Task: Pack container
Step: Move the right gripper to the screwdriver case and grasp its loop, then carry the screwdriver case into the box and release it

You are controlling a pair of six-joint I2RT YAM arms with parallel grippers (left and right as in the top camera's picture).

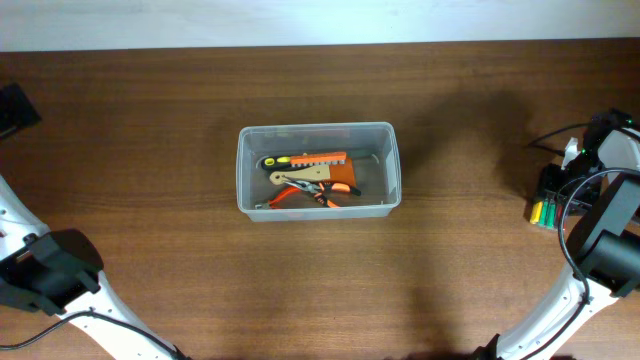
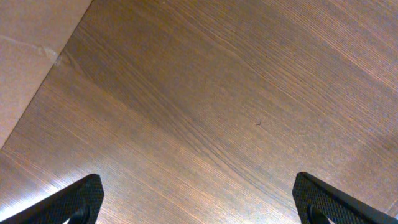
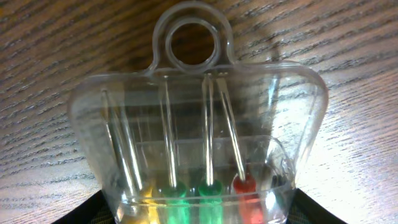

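Note:
The container (image 1: 243,175) is a clear plastic tub in the middle of the table; in it lie orange-handled pliers (image 1: 318,193) and an orange and yellow tool (image 1: 310,160). My right gripper (image 3: 199,214) is at the far right edge, closed on a small clear case of coloured bits (image 3: 199,124) that lies flat on the table; the case also shows in the overhead view (image 1: 541,212). My left gripper (image 2: 198,202) is open and empty above bare wood near the table's left edge, far from the tub.
The dark wooden table (image 1: 150,250) is bare around the tub. A pale surface beyond the table's edge shows in the left wrist view (image 2: 25,56). The arms' bases sit at the front left (image 1: 50,270) and front right (image 1: 605,250).

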